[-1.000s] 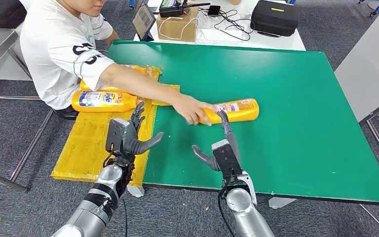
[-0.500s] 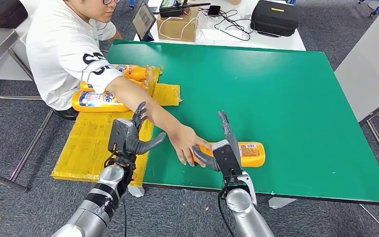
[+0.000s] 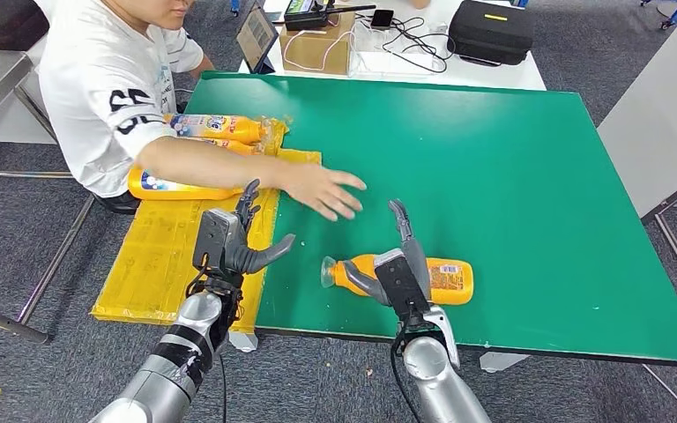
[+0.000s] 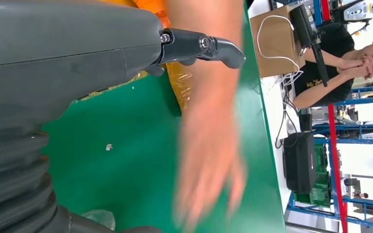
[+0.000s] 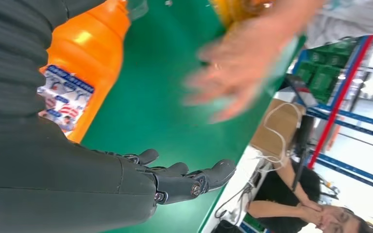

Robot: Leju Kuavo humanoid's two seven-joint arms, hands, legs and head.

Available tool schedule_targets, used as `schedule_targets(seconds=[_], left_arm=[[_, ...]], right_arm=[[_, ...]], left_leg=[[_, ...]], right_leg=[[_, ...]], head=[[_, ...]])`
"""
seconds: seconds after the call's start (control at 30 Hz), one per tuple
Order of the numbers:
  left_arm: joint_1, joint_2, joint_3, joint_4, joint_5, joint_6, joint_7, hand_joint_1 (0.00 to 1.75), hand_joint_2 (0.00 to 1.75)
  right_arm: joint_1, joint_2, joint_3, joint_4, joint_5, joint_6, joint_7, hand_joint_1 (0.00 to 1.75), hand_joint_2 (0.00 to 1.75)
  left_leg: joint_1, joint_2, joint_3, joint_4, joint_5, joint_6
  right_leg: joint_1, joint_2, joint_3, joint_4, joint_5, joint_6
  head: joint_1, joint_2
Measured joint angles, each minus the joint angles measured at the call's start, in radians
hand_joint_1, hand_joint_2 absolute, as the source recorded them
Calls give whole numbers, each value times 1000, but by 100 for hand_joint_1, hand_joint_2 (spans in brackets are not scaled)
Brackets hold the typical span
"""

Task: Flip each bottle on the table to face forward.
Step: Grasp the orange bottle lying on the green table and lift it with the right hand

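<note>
While the person's hand (image 3: 324,190) hovers near, the right hand (image 3: 394,269), fingers spread wide above the bottle (image 3: 445,278), could strike it or nudge the bottle off the counter (image 3: 511,159); left hand (image 3: 234,242) open too

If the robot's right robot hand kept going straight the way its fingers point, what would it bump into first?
Probably nothing on the green table: the right robot hand hovers over the orange bottle, fingers pointing across bare mat. Depth is unclear.

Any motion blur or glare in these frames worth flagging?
Head view: sharp and evenly lit, the orange bottle crisp. Left wrist view: the person's hand is smeared by motion, and the far background is bright and washed out. Right wrist view: that hand is blurred too, while the right hand stays sharp.
</note>
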Motion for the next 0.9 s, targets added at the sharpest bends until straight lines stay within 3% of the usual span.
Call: schedule_targets(seconds=[0.47,0.9], left_arm=[[12,12,1,-1,-2,-1,5,0,175],[33,22,2,-21,-10,-31,22,0,175]], right_arm=[[-18,-52,0,41,141,5,117,0,175],[-22,-110,-3,67,315,96,261,0,175]], left_leg=[[0,0,0,0,0,0],[0,-1,-1,0,0,0]], right_leg=[[0,0,0,0,0,0],[0,0,0,0,0,0]], head=[[0,0],[0,0]])
